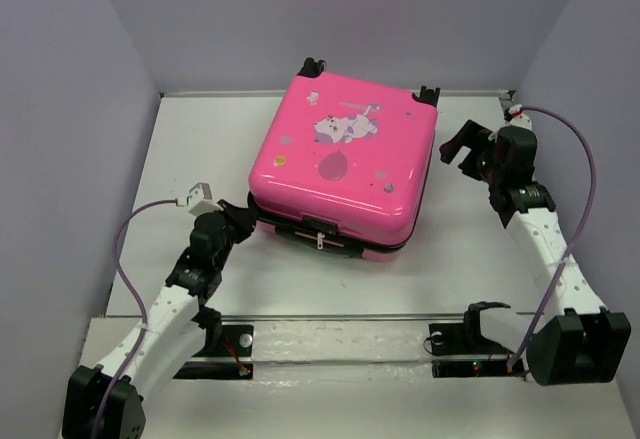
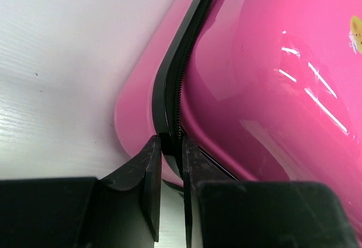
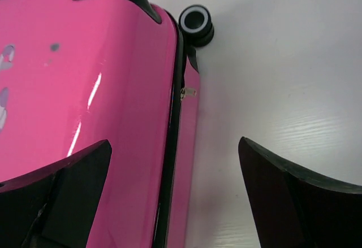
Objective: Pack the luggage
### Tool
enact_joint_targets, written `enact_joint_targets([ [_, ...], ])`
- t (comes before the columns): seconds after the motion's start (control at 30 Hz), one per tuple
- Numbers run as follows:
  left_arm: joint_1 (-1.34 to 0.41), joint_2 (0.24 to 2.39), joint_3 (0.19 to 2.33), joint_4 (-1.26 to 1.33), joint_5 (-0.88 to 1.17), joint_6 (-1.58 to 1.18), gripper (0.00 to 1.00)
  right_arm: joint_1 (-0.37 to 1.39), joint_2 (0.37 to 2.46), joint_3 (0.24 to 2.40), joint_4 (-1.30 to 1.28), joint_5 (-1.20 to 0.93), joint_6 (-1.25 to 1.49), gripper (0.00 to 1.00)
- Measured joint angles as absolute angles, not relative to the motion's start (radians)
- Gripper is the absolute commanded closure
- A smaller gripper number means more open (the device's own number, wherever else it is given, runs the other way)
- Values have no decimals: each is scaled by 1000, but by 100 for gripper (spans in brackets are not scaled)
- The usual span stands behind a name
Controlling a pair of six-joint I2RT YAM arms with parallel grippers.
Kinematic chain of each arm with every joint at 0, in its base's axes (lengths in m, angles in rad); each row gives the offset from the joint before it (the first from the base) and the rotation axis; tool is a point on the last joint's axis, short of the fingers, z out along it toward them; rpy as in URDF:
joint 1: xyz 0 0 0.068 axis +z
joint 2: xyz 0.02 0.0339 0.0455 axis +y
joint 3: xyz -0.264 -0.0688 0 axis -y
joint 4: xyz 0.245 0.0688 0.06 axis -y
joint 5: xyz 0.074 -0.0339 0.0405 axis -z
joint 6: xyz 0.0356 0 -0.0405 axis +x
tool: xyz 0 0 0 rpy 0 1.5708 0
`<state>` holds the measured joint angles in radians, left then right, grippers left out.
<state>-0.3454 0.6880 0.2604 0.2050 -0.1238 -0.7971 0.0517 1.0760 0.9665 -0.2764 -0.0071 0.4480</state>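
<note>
The pink suitcase (image 1: 340, 164) lies flat on the white table (image 1: 200, 149), towards the far middle, printed lid up and down on the lower shell, with its two black wheels (image 1: 428, 94) at the far edge. A black zipper trim (image 2: 169, 84) runs round the seam between the shells. The left gripper (image 1: 243, 217) is at the near left corner of the case, low to the table; in the left wrist view its fingers (image 2: 151, 169) stand very close together, with the zipper trim pinched in the thin gap between them. The right gripper (image 1: 462, 147) hangs just beside the case's right side, near the far right wheel (image 3: 196, 22), its jaws spread wide and holding nothing. A small metal zipper pull (image 3: 188, 91) sits on the seam just below that wheel.
</note>
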Motion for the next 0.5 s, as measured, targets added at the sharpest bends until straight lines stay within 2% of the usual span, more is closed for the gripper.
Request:
enact_joint_targets([
  [0.2,-404,639,239,185,-165,-779,94,-18,1267,946,-102,-314,497,0],
  [0.37,-506,550,207,150,-236,-786,94,-26,1459,971,193,-667,607,3],
  [0.5,-606,525,202,118,-294,-807,94,-38,1593,1012,360,-780,701,3],
])
